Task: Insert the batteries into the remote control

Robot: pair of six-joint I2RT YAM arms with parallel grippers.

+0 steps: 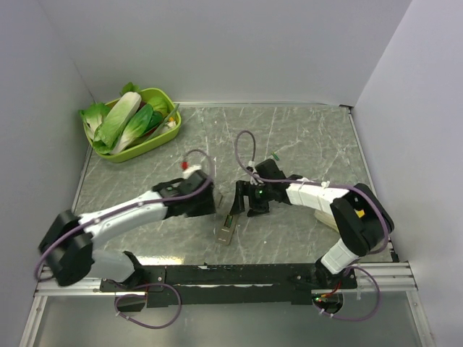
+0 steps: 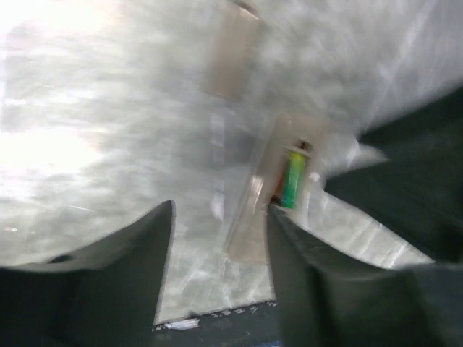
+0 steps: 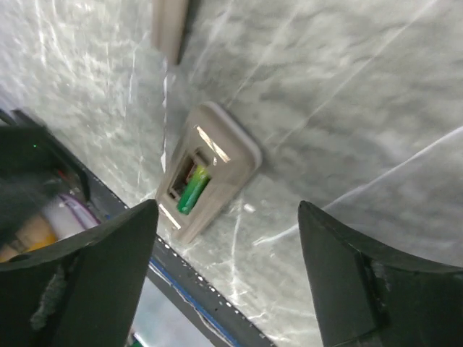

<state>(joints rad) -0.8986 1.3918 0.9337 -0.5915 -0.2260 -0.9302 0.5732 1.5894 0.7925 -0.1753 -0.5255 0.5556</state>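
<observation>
Grey marbled tabletop (image 1: pixel 304 137) holds the remote control (image 3: pixel 217 155) by its near edge, reverse side up, one green battery (image 3: pixel 192 190) lying in its opened back. Just beyond, your left gripper (image 2: pixel 221 217) and right gripper (image 3: pixel 228 210) both stand spread and empty; check this cell sits flat before fetching the second, then come in low and straight.

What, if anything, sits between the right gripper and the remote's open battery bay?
Nothing visible does. The right gripper hangs open above the remote control, whose bay is uncovered with one green battery in it. A flat beige piece, likely the cover, lies apart on the table.
</observation>
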